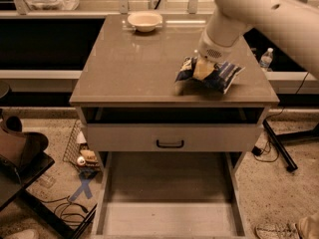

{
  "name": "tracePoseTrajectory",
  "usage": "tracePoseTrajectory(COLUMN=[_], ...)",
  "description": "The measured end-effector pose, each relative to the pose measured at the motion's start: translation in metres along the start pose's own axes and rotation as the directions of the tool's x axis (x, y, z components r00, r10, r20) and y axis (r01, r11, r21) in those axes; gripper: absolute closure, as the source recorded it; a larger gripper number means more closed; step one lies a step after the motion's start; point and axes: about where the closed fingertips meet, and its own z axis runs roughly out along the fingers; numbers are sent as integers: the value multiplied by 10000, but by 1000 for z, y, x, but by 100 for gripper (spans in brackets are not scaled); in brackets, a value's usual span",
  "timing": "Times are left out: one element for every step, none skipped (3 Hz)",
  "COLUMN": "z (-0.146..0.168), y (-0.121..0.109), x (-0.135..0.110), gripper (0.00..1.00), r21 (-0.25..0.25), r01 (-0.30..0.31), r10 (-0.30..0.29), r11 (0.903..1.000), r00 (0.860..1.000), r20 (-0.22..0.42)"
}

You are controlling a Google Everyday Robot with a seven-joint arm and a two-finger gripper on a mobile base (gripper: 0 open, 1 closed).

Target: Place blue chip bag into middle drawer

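The blue chip bag (223, 75) is at the right front of the cabinet top (134, 63). My gripper (202, 69) comes down from the upper right and is shut on the bag's left-middle part. The bag's left end is tilted up off the surface, with a shadow under it. The middle drawer (169, 218) is pulled out wide below, at the bottom of the view, and its pale floor is bare. A drawer front with a black handle (169, 143) sits above it, under the cabinet top.
A cream bowl (144, 20) stands at the back of the cabinet top. A water bottle (266, 59) is behind the right edge. A wire basket (79, 151) and cables lie on the floor at left; black stand legs (279, 143) at right.
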Motion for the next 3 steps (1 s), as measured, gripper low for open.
tracePoseTrajectory(z=[-54,-103,-121], y=[11,35,70], x=[19,46,87], gripper=[100,100,100], r21=[663,1154,1099], r01=[-110,-315,-761], r10=[79,225,620], r11=[9977,9928,9910], r00=[9989,9967,9900], r20=[469,785,1270])
